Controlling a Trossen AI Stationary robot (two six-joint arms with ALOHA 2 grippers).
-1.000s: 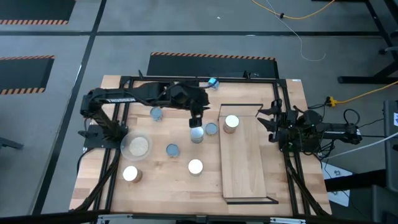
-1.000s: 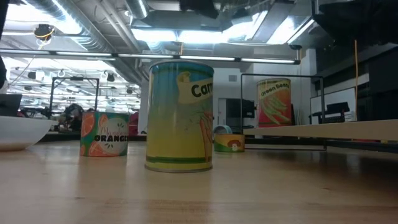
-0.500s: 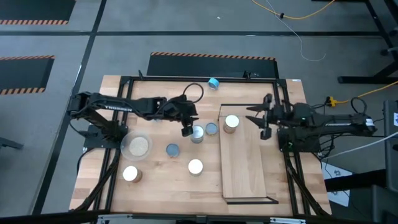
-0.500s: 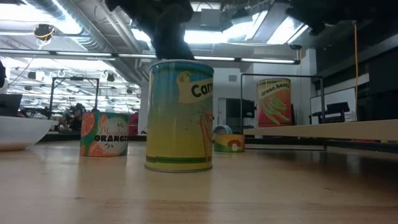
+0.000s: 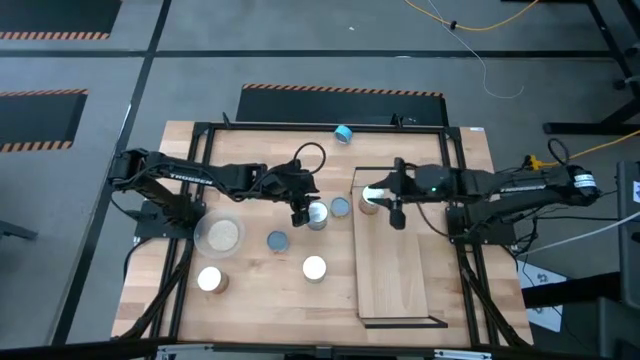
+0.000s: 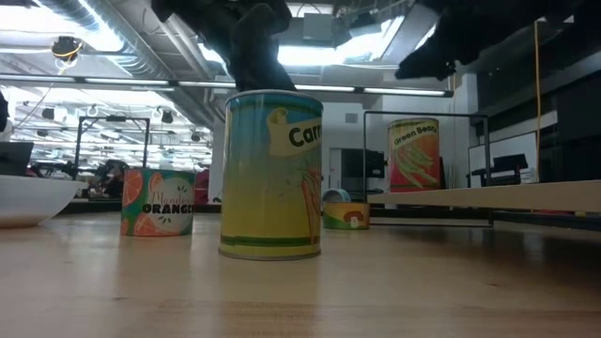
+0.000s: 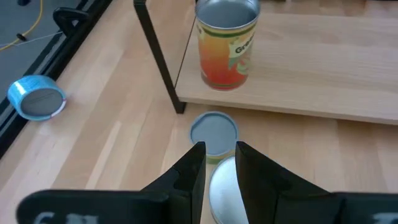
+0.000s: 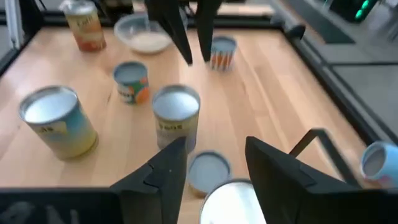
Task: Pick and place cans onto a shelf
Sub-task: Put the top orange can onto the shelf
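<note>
Your right gripper (image 5: 381,198) sits over the far end of the shelf (image 5: 392,275), fingers partly open above and just to the right of the green-bean can (image 7: 227,43) standing there; the wrist view cuts that can (image 8: 231,202) off at the edge, so you cannot tell whether the pads touch it. Your left gripper (image 5: 302,208) hangs just left of the silver-topped can (image 5: 318,215) near mid-table, fingers only narrowly apart and holding nothing; its wrist view shows just a sliver of that top (image 7: 224,191) between them. From table height, the carrot can (image 6: 271,175) blocks most of what stands behind it, and both arms appear only as dark shapes overhead.
</note>
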